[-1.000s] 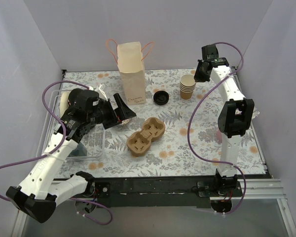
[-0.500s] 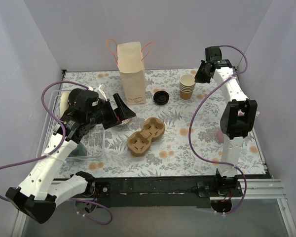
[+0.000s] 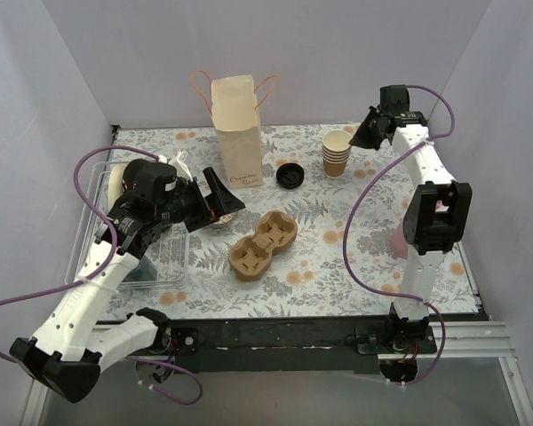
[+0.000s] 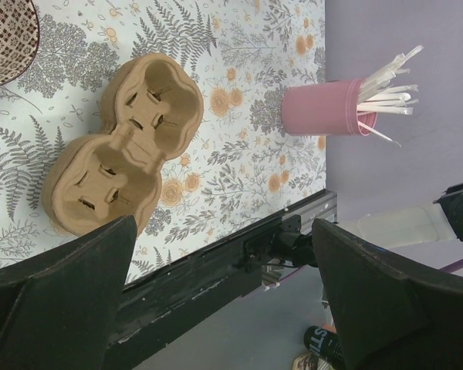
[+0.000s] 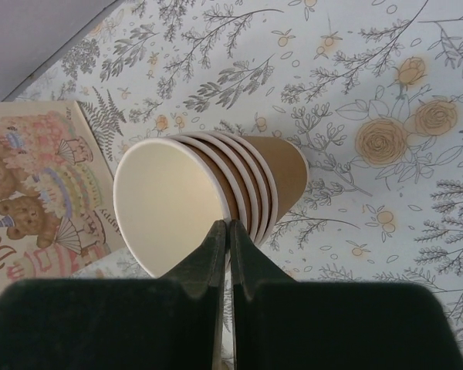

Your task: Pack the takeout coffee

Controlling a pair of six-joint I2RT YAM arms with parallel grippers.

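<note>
The round black lid lies loose on the table, mid-frame from above. Five stacked brown paper cups (image 5: 216,193). My right hand (image 5: 228,231) is pinched shut, empty; my left hand (image 4: 224,227) gapes.

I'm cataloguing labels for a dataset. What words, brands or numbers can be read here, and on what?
paper bag: dark script on its front, too small to read.
teddy-bear print: pink lettering starting "B", cut off by the picture's edge.
stack of cups, pulp carrier: no text seen.
</note>
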